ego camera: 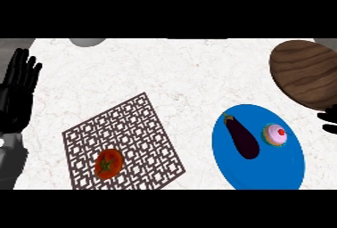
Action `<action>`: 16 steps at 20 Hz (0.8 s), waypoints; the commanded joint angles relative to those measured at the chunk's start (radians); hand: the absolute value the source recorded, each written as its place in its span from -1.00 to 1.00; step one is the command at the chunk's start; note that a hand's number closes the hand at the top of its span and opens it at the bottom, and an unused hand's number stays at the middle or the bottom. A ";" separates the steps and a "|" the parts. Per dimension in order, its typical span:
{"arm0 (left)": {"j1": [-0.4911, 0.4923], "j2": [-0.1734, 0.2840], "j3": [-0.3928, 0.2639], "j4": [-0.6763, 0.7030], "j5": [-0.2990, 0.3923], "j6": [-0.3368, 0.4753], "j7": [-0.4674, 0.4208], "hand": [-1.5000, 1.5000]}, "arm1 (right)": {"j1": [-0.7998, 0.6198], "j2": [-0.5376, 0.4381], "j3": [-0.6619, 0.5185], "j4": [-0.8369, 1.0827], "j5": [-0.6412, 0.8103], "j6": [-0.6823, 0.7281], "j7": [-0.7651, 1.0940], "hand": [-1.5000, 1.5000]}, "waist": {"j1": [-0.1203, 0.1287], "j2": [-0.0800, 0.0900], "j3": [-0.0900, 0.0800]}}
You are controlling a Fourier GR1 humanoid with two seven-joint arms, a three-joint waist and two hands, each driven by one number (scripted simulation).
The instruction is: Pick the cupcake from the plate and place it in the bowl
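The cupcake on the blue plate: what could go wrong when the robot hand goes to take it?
The eggplant lies close beside the cupcake on the blue plate, so the right robot hand might bump it. The wooden bowl sits partly beyond the view's edge, so placing could miss.

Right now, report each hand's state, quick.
Left hand: open, fingers straight and up, resting at the view's left edge, holding nothing.
Right hand: only fingertips show at the right edge, near the blue plate; open or shut cannot be told.

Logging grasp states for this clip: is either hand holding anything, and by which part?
Nothing is held. The cupcake sits on the plate; the left hand rests open, and the right hand barely shows.
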 commanded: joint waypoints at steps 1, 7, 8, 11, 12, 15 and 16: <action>-0.028 -0.020 0.007 0.028 -0.011 -0.012 0.000 0.00 | -0.080 0.056 0.097 0.053 0.081 0.043 -0.041 -1.00 | 0.005 0.001 0.000; -0.057 -0.008 0.024 0.010 -0.021 -0.025 0.055 0.00 | -0.128 0.153 0.193 0.204 0.205 -0.023 -0.083 -1.00 | 0.003 0.001 0.000; -0.015 -0.044 0.014 0.000 -0.042 -0.011 0.032 0.00 | -0.160 0.181 0.185 0.158 0.195 0.032 0.008 -1.00 | 0.000 -0.001 0.000; -0.002 -0.037 0.049 0.007 -0.030 -0.045 0.002 0.00 | -0.200 0.182 0.184 0.220 0.219 0.059 -0.035 -1.00 | -0.002 -0.001 -0.001; 0.016 -0.058 0.023 0.012 -0.049 -0.041 -0.024 0.00 | -0.214 0.214 0.226 0.305 0.265 -0.015 -0.094 -1.00 | 0.004 0.000 0.000; 0.069 -0.064 0.035 -0.027 -0.054 -0.051 -0.022 0.00 | -0.268 0.238 0.215 0.331 0.259 0.031 -0.084 -1.00 | 0.003 -0.001 0.000; -0.062 -0.025 0.079 0.086 -0.046 -0.071 -0.016 0.00 | -0.259 0.262 0.237 0.293 0.279 0.023 -0.046 -1.00 | -0.006 0.000 -0.001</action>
